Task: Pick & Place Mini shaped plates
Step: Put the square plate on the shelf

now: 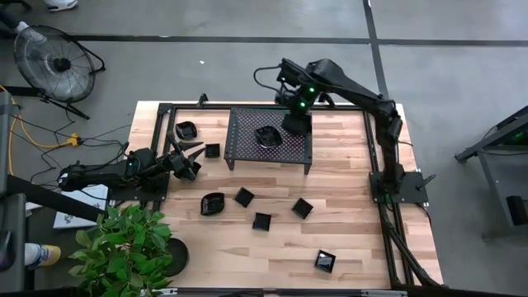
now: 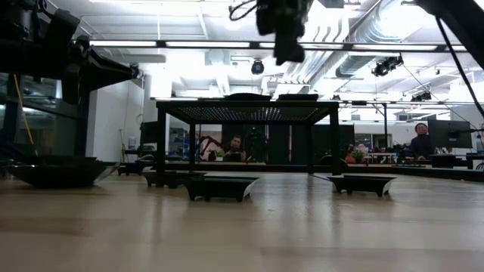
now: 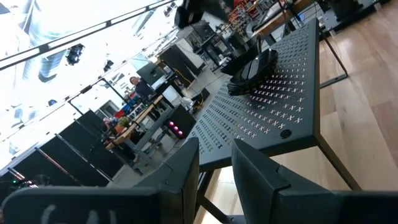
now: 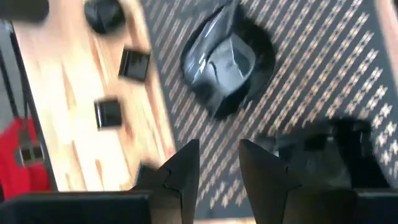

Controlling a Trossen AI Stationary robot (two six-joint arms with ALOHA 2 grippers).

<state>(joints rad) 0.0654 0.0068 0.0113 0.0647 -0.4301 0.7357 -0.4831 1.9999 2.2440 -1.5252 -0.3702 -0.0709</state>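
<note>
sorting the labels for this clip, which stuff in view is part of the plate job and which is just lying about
Part of the job:
- mini shaped plates loose on the table
- plate on the mesh rack
- mesh rack
- right gripper, above the rack
- left gripper, near the table's left edge

Just lying about:
- potted plant
- floor fan

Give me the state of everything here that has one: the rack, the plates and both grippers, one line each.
Rack: standing on the table, two plates on top.
Round plate: lying on the rack.
Loose plates: lying on the table, scattered.
Right gripper: above the rack, open, empty.
Left gripper: beside the rack, slightly open, empty.
</note>
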